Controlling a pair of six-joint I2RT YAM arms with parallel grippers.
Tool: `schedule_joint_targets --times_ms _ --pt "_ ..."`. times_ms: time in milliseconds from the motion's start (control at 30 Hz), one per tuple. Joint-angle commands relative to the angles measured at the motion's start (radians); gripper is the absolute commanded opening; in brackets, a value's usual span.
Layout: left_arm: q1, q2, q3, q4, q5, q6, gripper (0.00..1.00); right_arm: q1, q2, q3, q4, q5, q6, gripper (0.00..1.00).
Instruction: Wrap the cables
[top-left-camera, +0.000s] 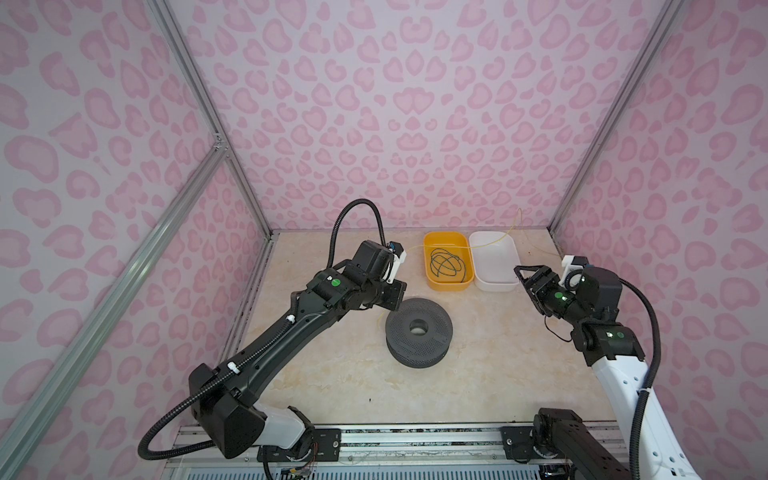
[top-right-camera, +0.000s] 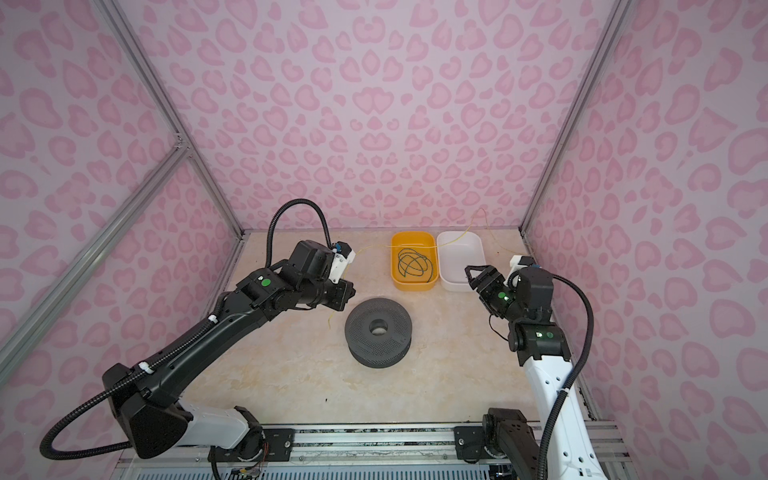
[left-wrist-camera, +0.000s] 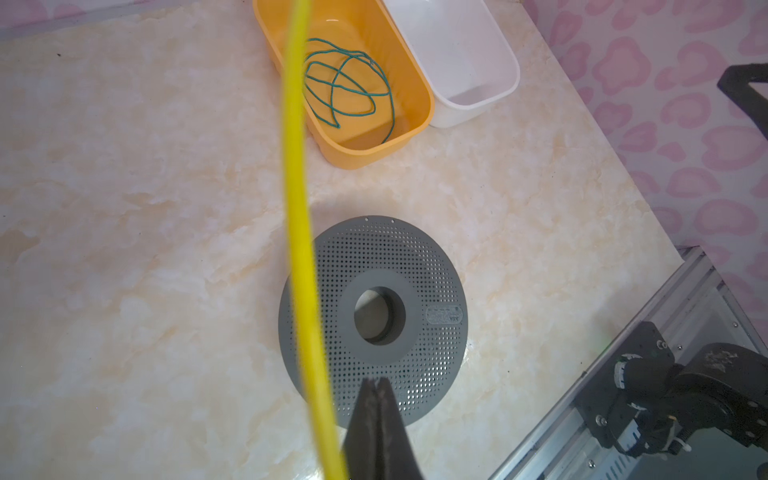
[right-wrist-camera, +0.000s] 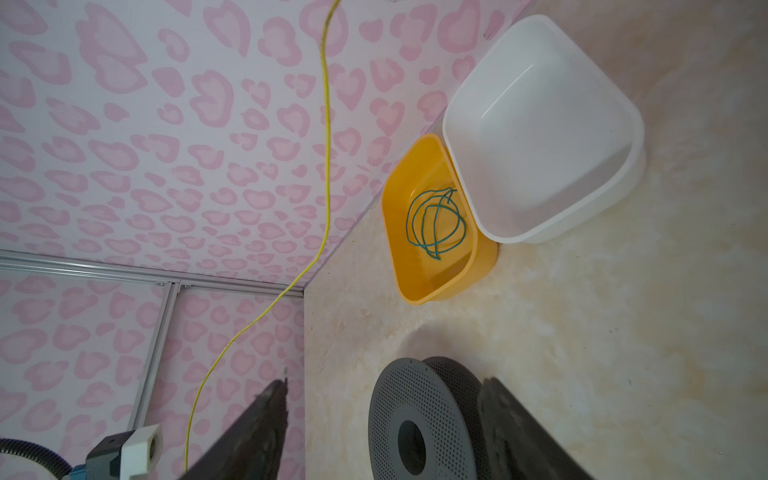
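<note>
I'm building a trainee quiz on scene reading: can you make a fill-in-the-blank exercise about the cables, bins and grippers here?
The green cable lies coiled in the orange bin; the white bin is ____. The right gripper stands ____. The left gripper is ____ on the yellow cable.
Missing: empty; open; shut.

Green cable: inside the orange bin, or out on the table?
Inside. The green cable lies in loose loops on the floor of the orange bin, within its walls, in both top views.
</note>
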Motion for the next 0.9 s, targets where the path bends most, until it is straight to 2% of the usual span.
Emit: schedule_joint_targets --times_ms 0,233,333,500,567,733,867 --pt "0.000 0.034 0.042 0.007 0.027 0.023 0.04 0.002 -0.044 -0.004 -0.041 0.053 0.003 0.75" --pt "0.000 0.067 0.094 -0.001 0.022 0.026 0.04 0.038 -0.087 0.089 -0.087 0.082 0.002 0.77" --pt "0.000 0.068 0.103 0.000 0.016 0.027 0.04 0.145 -0.068 0.116 -0.041 0.111 0.032 0.77" --pt "-0.002 0.077 0.116 0.004 0.040 0.030 0.04 0.446 0.013 0.149 0.086 0.238 0.086 0.76" --pt "-0.007 0.082 0.117 0.008 0.050 0.033 0.04 0.524 0.064 0.140 0.170 0.256 0.131 0.76" --pt "-0.042 0.082 0.113 0.019 0.060 0.062 0.04 0.648 0.204 0.116 0.417 0.317 0.272 0.76" --pt "-0.066 0.060 0.084 0.039 0.044 0.066 0.04 0.692 0.327 0.167 0.493 0.323 0.335 0.72"
